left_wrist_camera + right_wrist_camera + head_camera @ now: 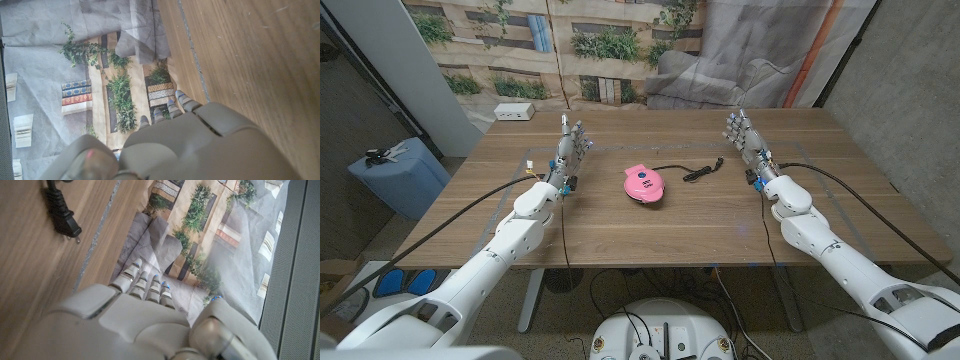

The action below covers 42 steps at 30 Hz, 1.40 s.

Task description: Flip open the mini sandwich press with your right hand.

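Head view first: the pink mini sandwich press [643,185] sits lid down near the middle of the wooden table [720,230], its black cord [698,170] trailing off toward the far side on the robot's right. Both arms reach in from the near corners, so the press lies between them, within reach of either. The left hand [572,142] and the right hand [743,137] each stand upright, fingers apart and holding nothing, well apart from the press. I judge the flip has not begun, since the lid looks closed.

Left wrist view: the left hand [200,145] hangs over bare wood, fingers extended, empty, apparently just waiting.

Right wrist view: the right hand [125,322] is likewise released, with the cord's plug [62,217] lying on the wood nearby.
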Motion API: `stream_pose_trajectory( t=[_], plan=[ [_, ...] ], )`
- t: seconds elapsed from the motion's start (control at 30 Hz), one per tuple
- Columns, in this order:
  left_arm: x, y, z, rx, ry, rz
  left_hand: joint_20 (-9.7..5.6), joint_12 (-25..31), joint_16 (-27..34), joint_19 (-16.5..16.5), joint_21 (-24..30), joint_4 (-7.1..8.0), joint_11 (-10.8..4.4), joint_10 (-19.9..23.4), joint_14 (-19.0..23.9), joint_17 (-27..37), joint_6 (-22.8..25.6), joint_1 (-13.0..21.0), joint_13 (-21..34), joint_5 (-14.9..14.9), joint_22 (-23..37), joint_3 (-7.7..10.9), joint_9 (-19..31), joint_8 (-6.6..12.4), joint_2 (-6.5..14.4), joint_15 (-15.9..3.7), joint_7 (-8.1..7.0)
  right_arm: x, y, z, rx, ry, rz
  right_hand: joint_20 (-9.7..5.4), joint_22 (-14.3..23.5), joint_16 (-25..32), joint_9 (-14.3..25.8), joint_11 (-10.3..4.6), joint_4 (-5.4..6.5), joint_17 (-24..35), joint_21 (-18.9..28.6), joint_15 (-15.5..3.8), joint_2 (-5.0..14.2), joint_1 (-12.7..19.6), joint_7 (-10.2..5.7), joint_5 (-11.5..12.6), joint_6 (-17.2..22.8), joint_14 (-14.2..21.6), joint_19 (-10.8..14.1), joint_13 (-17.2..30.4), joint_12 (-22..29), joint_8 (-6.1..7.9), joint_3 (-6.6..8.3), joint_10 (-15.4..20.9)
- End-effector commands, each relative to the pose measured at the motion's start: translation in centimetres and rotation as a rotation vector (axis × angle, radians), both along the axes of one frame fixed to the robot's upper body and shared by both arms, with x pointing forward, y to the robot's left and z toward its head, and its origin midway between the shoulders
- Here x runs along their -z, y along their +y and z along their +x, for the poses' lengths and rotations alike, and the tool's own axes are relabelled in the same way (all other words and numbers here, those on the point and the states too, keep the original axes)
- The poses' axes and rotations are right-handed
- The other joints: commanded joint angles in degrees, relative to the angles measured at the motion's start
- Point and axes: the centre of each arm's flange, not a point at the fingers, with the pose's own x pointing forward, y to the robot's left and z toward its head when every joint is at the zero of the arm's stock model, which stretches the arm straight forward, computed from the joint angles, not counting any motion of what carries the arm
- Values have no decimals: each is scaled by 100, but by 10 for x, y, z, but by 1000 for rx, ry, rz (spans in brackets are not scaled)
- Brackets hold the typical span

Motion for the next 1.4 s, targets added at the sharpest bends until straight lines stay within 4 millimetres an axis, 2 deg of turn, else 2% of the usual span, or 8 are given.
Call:
stream_pose_trajectory(
  t=[0.03, 0.57, 0.8, 1.1, 1.4],
  plan=[
    [0, 0, 0, 0, 0, 0, -17, 40, 18, 17, 35, 4, 9, -28, -42, 18, -197, -1, 12, 24, 13, -42, 24, 28, 299, -212, -45, 1, -13, -7, 10, -102, -80, 19, 12, 38, 9, -28, -39, -4, 36, -22, -61, 7, -33, 48, -10, 6, -27, 0, 43, 19, -9, 15],
    [0, 0, 0, 0, 0, 0, -18, 40, 18, 20, 36, 3, -2, -28, -43, 18, -205, 0, 12, 24, 13, -42, 24, 25, 299, -213, -45, 10, -35, -21, 73, -301, -263, -5, 10, 31, 8, -66, -154, -105, 38, -88, -119, 83, -88, 51, 3, 13, -64, -15, 47, 34, 13, 14],
    [0, 0, 0, 0, 0, 0, -17, 40, 17, 16, 34, 3, 0, -27, -42, 18, -200, -1, 12, 24, 13, -42, 24, 28, 298, -215, -46, 5, -34, -31, 92, -347, -379, -24, 10, 12, 8, -107, -242, -180, 25, -88, -154, 151, -93, 47, -72, -38, -141, -24, 31, 15, 36, -44],
    [0, 0, 0, 0, 0, 0, -19, 36, 18, 16, 34, 3, 10, -37, -41, 18, -198, -1, 12, 24, 13, -42, 24, 29, 298, -210, -46, 2, -33, -45, 111, -305, -502, -10, 10, 0, 9, -80, -315, -255, 20, -33, -182, 195, -61, 38, -138, -95, -217, -29, 18, 5, 54, -108],
    [0, 0, 0, 0, 0, 0, -20, 41, 17, 17, 34, 4, 10, -25, -43, 18, -194, -1, 12, 24, 13, -42, 24, 30, 299, -210, -46, -2, -30, -56, 153, -359, -653, -3, 10, -8, 12, -70, -410, -333, 25, 0, -221, 261, -53, 26, -287, -169, -272, -31, -7, -20, 74, -243]
  ],
)
